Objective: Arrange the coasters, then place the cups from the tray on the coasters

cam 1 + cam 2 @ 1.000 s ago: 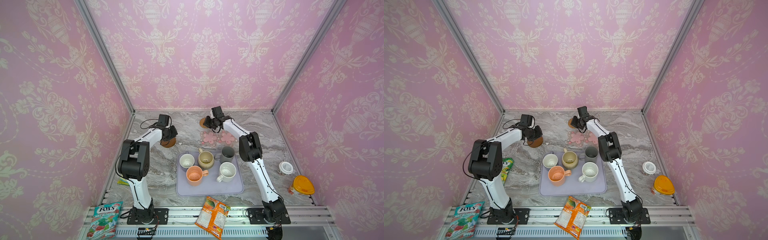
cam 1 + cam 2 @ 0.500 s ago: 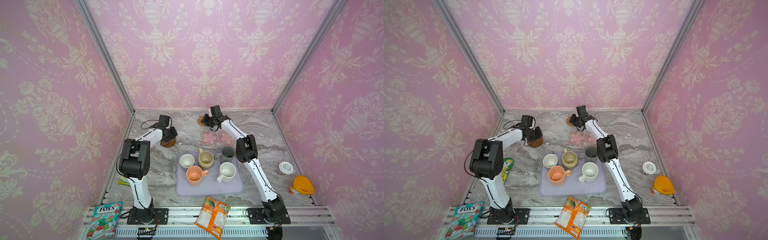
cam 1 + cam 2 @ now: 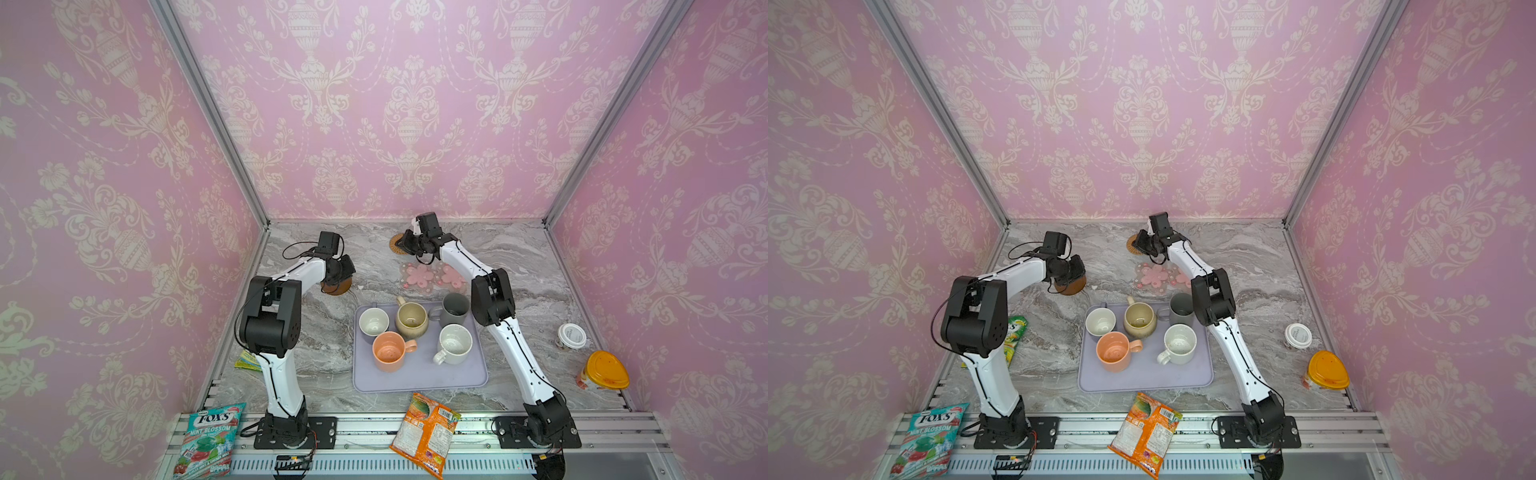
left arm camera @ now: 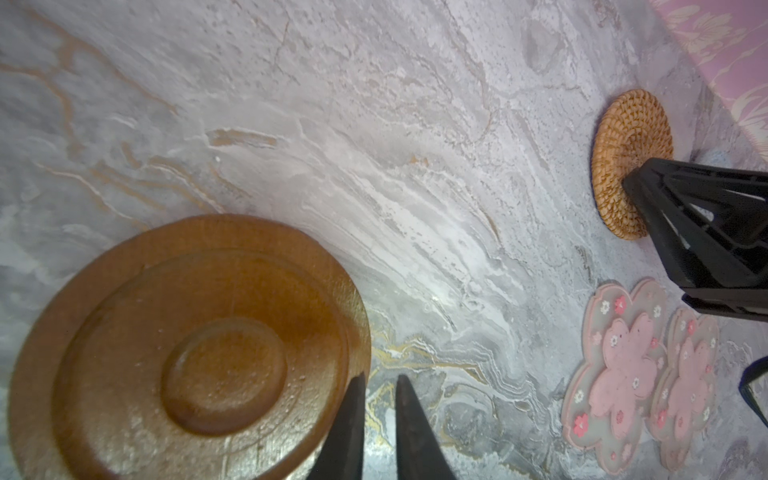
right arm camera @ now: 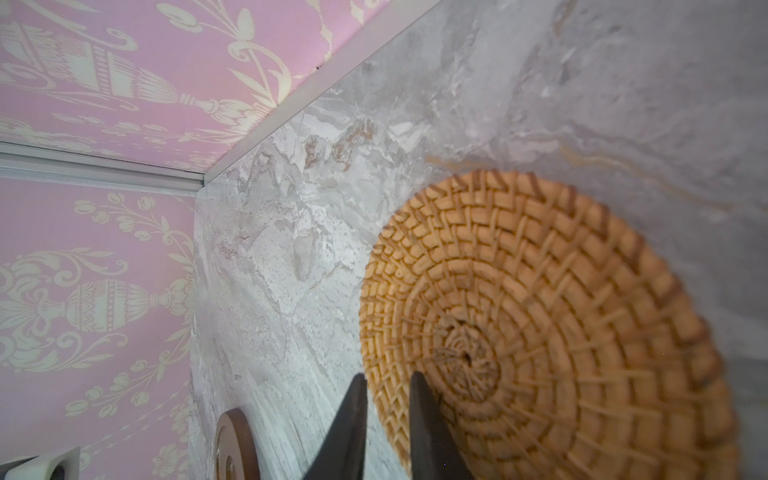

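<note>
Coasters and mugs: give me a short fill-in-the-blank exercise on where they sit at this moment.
1. The woven rattan coaster lies nearest the ____ wall.
2. The left gripper is at a round coaster made of ____.
3. The peach mug is one of ____ mugs on the tray.
4. The pink-flower coasters number ____.

Missing words: back; wood; five; two.
</note>
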Action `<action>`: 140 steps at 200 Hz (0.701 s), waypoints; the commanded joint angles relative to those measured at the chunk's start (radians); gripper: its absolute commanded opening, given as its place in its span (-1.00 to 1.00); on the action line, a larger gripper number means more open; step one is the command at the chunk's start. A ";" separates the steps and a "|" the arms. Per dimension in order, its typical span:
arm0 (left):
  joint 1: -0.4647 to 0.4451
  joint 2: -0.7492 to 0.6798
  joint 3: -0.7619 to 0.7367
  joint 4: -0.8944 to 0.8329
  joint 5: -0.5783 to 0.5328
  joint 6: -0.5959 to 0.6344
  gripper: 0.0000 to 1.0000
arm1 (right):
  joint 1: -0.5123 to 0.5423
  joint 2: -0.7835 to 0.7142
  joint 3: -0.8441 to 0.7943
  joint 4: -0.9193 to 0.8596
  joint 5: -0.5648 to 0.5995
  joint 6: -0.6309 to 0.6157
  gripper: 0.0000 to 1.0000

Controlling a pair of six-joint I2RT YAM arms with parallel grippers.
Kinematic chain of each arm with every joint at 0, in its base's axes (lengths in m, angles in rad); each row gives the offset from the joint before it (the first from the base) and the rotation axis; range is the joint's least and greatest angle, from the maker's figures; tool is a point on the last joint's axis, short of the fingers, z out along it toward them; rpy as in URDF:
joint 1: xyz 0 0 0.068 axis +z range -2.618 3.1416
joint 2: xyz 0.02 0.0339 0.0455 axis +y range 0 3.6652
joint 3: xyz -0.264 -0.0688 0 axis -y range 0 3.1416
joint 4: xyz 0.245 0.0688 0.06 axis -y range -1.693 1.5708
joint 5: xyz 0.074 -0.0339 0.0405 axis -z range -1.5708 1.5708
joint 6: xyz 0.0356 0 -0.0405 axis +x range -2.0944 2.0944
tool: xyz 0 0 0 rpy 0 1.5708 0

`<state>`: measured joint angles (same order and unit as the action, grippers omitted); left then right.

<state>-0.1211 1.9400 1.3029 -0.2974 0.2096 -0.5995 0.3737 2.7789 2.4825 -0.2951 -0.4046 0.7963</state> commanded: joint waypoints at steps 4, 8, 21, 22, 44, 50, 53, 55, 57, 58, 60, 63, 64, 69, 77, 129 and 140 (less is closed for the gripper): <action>-0.002 -0.058 0.003 -0.044 -0.027 0.031 -0.63 | 0.003 -0.127 -0.058 0.063 -0.030 -0.034 -0.47; -0.002 -0.064 -0.001 -0.048 -0.031 0.034 -0.63 | 0.004 -0.139 -0.072 0.068 -0.030 -0.038 -0.45; -0.003 -0.082 -0.009 -0.066 -0.044 0.041 -0.62 | 0.003 -0.181 -0.113 0.081 -0.034 -0.050 -0.36; -0.002 -0.083 -0.010 -0.067 -0.046 0.043 -0.62 | 0.003 -0.184 -0.116 0.082 -0.033 -0.050 -0.35; -0.002 -0.110 -0.033 -0.086 -0.065 0.053 -0.59 | 0.004 -0.259 -0.203 0.122 -0.052 -0.072 -0.23; -0.002 -0.117 -0.040 -0.089 -0.070 0.052 -0.58 | 0.004 -0.286 -0.234 0.133 -0.055 -0.079 -0.21; -0.002 -0.120 -0.044 -0.092 -0.072 0.054 -0.58 | 0.004 -0.297 -0.249 0.135 -0.055 -0.083 -0.21; -0.002 -0.122 -0.047 -0.094 -0.074 0.054 -0.58 | 0.003 -0.305 -0.257 0.137 -0.054 -0.084 -0.22; -0.002 -0.123 -0.049 -0.096 -0.076 0.053 -0.57 | 0.004 -0.313 -0.266 0.136 -0.054 -0.088 -0.21; -0.002 -0.125 -0.050 -0.096 -0.077 0.054 -0.57 | 0.004 -0.318 -0.272 0.136 -0.053 -0.089 -0.21; -0.002 -0.126 -0.052 -0.100 -0.081 0.054 -0.57 | 0.004 -0.324 -0.281 0.137 -0.052 -0.093 -0.21; -0.002 -0.129 -0.054 -0.103 -0.086 0.054 -0.58 | 0.004 -0.340 -0.296 0.136 -0.050 -0.096 -0.21; -0.002 -0.130 -0.055 -0.104 -0.088 0.054 -0.57 | 0.004 -0.344 -0.302 0.136 -0.050 -0.098 -0.21; -0.002 -0.134 -0.059 -0.113 -0.097 0.055 -0.57 | 0.004 -0.367 -0.328 0.134 -0.045 -0.106 -0.21; -0.003 -0.140 -0.066 -0.126 -0.113 0.055 -0.57 | 0.004 -0.403 -0.377 0.135 -0.039 -0.117 -0.20; -0.002 -0.172 -0.094 -0.173 -0.163 0.053 -0.51 | -0.002 -0.733 -0.778 0.113 0.026 -0.296 -0.10; -0.001 -0.170 -0.092 -0.180 -0.175 0.055 -0.50 | -0.008 -0.800 -0.847 0.100 0.039 -0.324 -0.06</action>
<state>-0.1207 1.8114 1.2205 -0.4255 0.0906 -0.5659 0.3737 2.1166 1.7615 -0.1669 -0.4084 0.5930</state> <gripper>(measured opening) 0.245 0.454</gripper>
